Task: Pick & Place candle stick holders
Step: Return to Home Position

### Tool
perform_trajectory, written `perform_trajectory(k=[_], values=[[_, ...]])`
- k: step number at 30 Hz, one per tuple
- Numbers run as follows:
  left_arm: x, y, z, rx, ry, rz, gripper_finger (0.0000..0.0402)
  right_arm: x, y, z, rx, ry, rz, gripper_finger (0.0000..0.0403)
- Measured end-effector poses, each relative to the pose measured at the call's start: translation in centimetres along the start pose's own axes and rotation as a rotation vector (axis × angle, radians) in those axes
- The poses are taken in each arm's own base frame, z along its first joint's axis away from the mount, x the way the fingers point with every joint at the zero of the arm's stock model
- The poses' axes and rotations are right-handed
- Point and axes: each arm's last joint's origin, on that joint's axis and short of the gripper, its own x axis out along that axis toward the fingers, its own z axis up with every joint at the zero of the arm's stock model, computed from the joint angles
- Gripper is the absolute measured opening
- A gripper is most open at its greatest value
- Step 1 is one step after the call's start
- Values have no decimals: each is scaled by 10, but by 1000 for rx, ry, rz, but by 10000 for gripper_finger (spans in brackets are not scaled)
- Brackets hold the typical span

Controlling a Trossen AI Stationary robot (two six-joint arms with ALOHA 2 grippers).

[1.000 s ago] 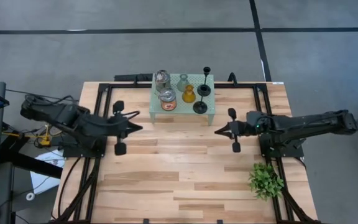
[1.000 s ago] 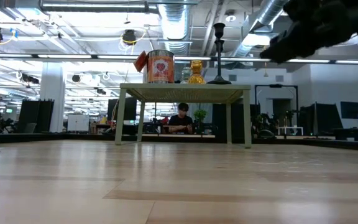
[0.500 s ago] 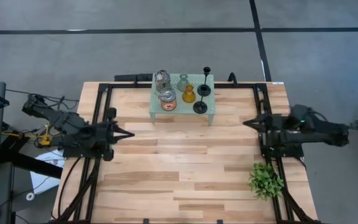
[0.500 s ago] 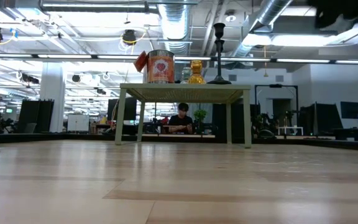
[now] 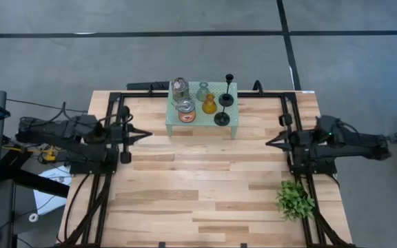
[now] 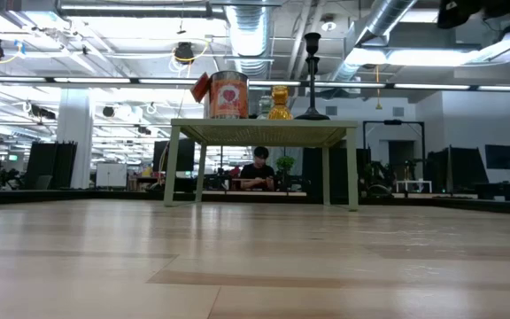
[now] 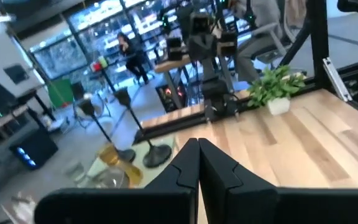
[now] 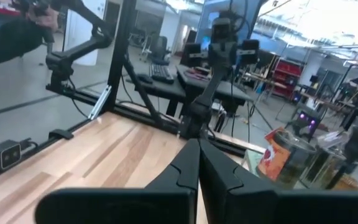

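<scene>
Left gripper [image 5: 140, 134] 9 o'clock, right gripper [image 5: 273, 142] 3 o'clock, both pinched together, empty; I home slowly, avoiding stand [image 5: 209, 122]

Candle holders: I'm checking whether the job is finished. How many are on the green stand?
6, all on the stand: jar, tin at its left; clear glass, amber glass in the middle; two tall black sticks at its right.
</scene>
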Motion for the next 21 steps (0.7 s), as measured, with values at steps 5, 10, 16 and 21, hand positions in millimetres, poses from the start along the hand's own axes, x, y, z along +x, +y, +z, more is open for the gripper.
perform_trajectory(k=[5, 10, 16, 21], values=[[-1, 2, -6, -25, 18, -70, 2, 4, -1, 0, -18, 5, -2, 0], [-19, 8, -5, -23, -10, -24, 3, -15, -1, 10, -42, -113, -56, 0], [-53, 9, -22, -77, -94, -14, 3, -38, 3, 10, -27, -168, -86, 0], [-64, 0, -52, -106, -128, -4, 2, -40, 4, 6, 18, -143, -94, 0]])
